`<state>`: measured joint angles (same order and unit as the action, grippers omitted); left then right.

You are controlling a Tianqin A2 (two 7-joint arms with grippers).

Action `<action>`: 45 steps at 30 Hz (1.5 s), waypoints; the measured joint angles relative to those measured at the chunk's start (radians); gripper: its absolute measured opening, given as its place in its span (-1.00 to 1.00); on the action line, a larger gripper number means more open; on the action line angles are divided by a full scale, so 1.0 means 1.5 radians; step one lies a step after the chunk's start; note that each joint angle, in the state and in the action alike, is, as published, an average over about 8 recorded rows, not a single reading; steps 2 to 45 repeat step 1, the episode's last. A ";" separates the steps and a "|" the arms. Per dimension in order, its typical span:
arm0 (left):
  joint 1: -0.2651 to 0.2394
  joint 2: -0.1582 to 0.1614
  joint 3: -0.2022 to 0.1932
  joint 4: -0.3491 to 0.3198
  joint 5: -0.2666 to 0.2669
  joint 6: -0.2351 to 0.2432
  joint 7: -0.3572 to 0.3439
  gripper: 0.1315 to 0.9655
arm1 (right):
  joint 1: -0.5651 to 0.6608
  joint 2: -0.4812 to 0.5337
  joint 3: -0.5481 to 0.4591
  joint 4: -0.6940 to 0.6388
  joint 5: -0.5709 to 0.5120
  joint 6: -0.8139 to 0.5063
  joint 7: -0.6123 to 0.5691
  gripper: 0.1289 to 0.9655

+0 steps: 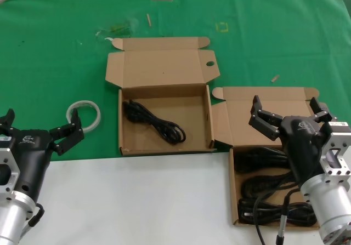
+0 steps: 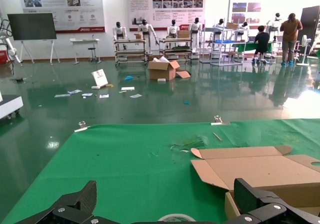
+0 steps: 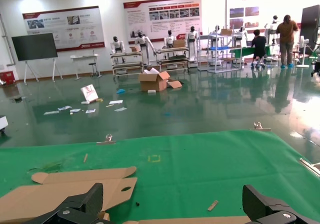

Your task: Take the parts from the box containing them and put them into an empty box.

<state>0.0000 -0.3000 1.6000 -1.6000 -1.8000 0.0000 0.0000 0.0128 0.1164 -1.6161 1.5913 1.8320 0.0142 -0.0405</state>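
Two shallow brown cardboard boxes lie open, one on the green cloth and the other partly off it. The box with the long tuck flap sits at the centre of the head view, and one coiled black cord already lies inside it, running from about 10 o'clock to 4 o'clock across its floor. The box with wide side flaps sits at roughly 4 o'clock from the first, their near corners almost touching. Inside it several more black cords lie piled in loose bundles, partly hidden by the right arm.

The right gripper hovers over that box's raised lid, its jaws spread wide with nothing between them. The left gripper hangs at the 8 o'clock side of the scene, over the cloth's near edge, its jaws likewise released and empty. A white ring lies on the cloth just beyond one left fingertip, at about 9 o'clock from the centre box. A white surface covers the near part of the table.
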 joint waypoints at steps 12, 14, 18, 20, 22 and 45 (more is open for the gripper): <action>0.000 0.000 0.000 0.000 0.000 0.000 0.000 1.00 | 0.000 0.000 0.000 0.000 0.000 0.000 0.000 1.00; 0.000 0.000 0.000 0.000 0.000 0.000 0.000 1.00 | 0.000 0.000 0.000 0.000 0.000 0.000 0.000 1.00; 0.000 0.000 0.000 0.000 0.000 0.000 0.000 1.00 | 0.000 0.000 0.000 0.000 0.000 0.000 0.000 1.00; 0.000 0.000 0.000 0.000 0.000 0.000 0.000 1.00 | 0.000 0.000 0.000 0.000 0.000 0.000 0.000 1.00; 0.000 0.000 0.000 0.000 0.000 0.000 0.000 1.00 | 0.000 0.000 0.000 0.000 0.000 0.000 0.000 1.00; 0.000 0.000 0.000 0.000 0.000 0.000 0.000 1.00 | 0.000 0.000 0.000 0.000 0.000 0.000 0.000 1.00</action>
